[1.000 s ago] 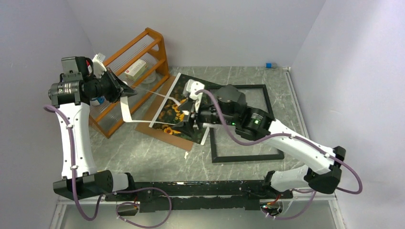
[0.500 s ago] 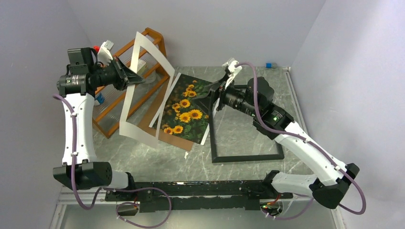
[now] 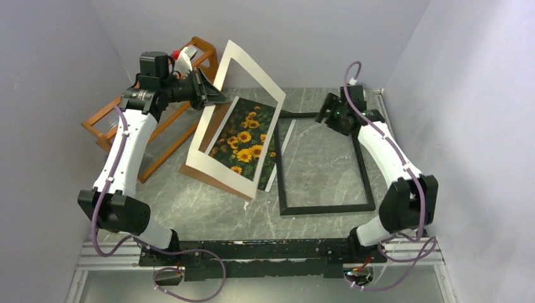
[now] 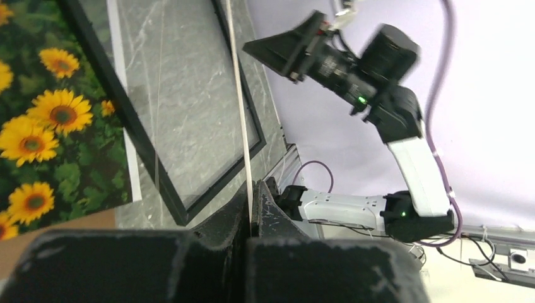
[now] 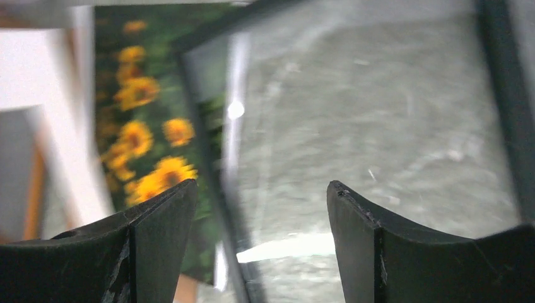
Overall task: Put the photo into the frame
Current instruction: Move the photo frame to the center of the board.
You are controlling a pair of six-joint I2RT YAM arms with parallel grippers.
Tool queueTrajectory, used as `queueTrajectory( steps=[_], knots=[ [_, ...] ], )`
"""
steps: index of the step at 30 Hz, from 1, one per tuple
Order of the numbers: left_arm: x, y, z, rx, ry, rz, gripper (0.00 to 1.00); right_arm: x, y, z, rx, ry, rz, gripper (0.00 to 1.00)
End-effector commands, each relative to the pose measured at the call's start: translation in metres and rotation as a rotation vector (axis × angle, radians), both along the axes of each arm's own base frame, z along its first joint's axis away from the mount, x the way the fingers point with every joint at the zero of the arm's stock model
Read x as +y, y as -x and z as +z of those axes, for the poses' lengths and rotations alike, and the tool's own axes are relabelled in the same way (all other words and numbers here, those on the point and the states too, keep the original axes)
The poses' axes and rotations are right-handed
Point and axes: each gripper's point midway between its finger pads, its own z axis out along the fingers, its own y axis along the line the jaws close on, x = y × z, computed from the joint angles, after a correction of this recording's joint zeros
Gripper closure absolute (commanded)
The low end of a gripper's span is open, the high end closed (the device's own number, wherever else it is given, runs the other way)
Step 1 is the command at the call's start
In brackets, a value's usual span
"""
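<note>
Overhead view: left fingers (image 3: 211, 95) are clamped on the upper left edge of the white mat (image 3: 222, 175), which is raised and tilted over the photo (image 3: 246, 136). Photo lies face up mid-bench (image 3: 189, 208), just beside the left bar of the frame (image 3: 325, 207), not inside it. Right fingers (image 3: 328, 113) are at the frame's far edge. Left wrist: mat (image 4: 241, 126) is edge-on, pinched between closed fingers. Right wrist: fingers (image 5: 158, 240) are apart and empty over the blurred glass, with sunflowers at left.
</note>
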Motion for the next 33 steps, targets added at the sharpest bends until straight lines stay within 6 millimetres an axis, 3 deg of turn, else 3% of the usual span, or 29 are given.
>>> queueTrajectory(
  steps=[1,5,9,11,21,33],
  knots=[
    [-0.028,-0.007,0.028,-0.093,0.102,-0.061,0.97,-0.089,0.013,-0.065,0.245,0.141,-0.248,0.2],
    [-0.053,-0.017,0.02,-0.062,0.13,-0.112,0.98,-0.158,0.015,-0.09,0.274,0.216,-0.436,0.07],
    [-0.073,-0.03,0.011,-0.033,0.146,-0.14,0.97,-0.2,0.024,-0.12,0.349,0.173,-0.57,0.03],
    [-0.082,-0.036,0.007,-0.012,0.162,-0.151,0.97,-0.209,0.029,-0.131,0.375,0.133,-0.602,0.03],
    [-0.108,-0.044,0.014,0.007,0.229,-0.205,0.97,-0.209,0.05,-0.183,0.451,-0.109,-0.649,0.02],
    [-0.115,-0.049,0.006,0.081,0.278,-0.218,0.97,-0.157,0.062,-0.183,0.431,-0.372,-0.566,0.02]
  ],
)
